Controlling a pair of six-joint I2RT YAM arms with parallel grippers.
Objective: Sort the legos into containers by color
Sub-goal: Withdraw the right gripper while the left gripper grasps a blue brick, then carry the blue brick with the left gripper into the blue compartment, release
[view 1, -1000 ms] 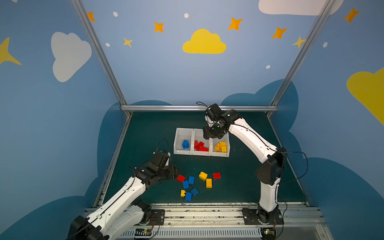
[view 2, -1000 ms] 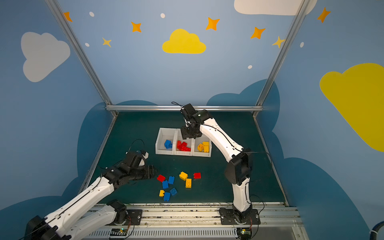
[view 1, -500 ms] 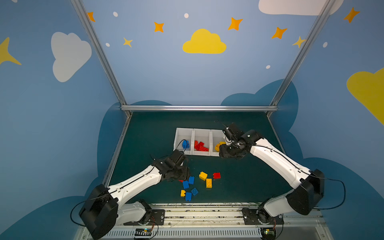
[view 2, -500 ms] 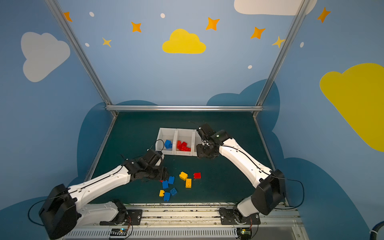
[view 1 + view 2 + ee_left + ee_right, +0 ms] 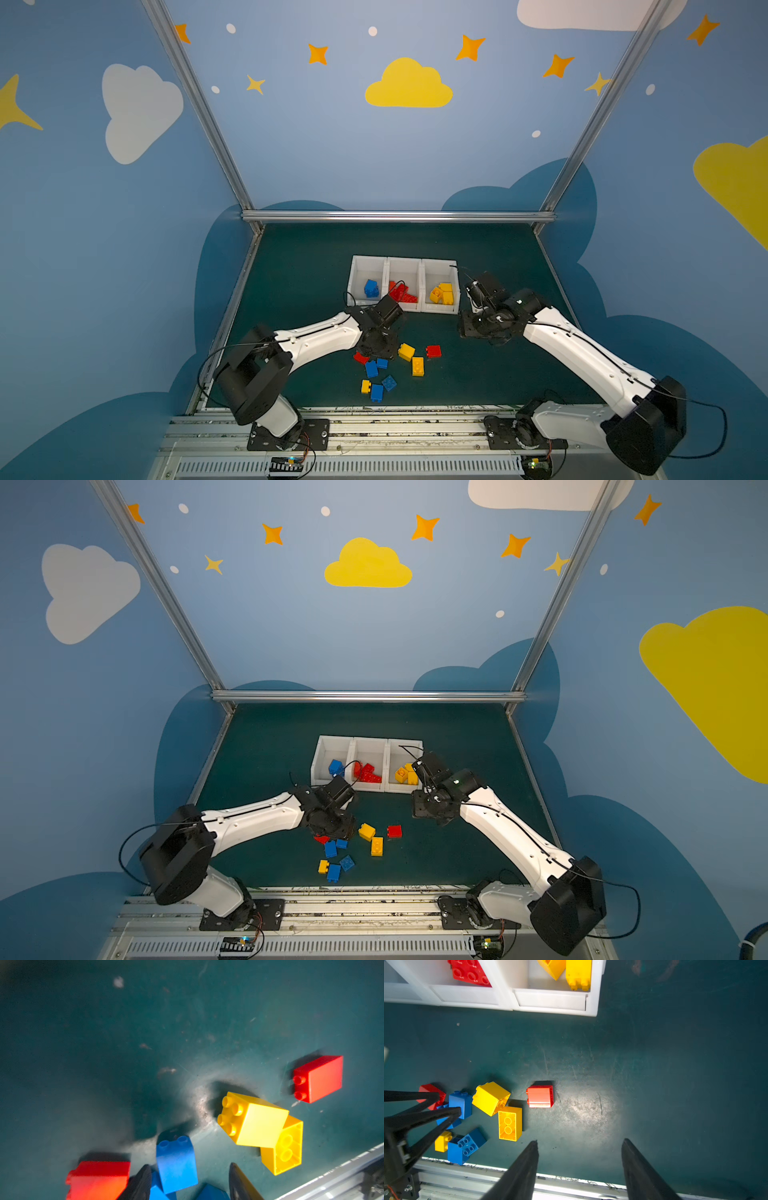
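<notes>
**Asker:** Where do the containers stand?

**Me:** The containers [image 5: 405, 261], three white bins in a row, sit on the green mat [image 5: 299, 282], past its middle. The left bin holds blue bricks [image 5: 371, 288], the middle one red bricks [image 5: 401, 292], the right one yellow bricks [image 5: 442, 294].

**Asker:** And the rest?

**Me:** The loose legos [image 5: 389, 382] lie in a cluster on the mat, nearer than the bins, with blue, yellow and red mixed.

**Asker:** Your left gripper?

**Me:** My left gripper [image 5: 189, 1165] is down at the far left part of that cluster. Its jaws stand apart around a blue brick [image 5: 176, 1164]. One finger [image 5: 143, 1180] is just beside it and the other stands clear, so I clamp nothing. A red brick [image 5: 97, 1180] lies just left of the blue one. To the right, a square yellow brick [image 5: 252, 1121] touches a long yellow brick [image 5: 287, 1147] that lies hollow side up.

**Asker:** The right one?

**Me:** My right gripper [image 5: 579, 1140] hangs over bare mat, just near and right of the right bin. Its jaws are wide apart with nothing between them. A lone red brick [image 5: 540, 1096], the rightmost of the cluster, lies on its side, apart from my fingers.
</notes>
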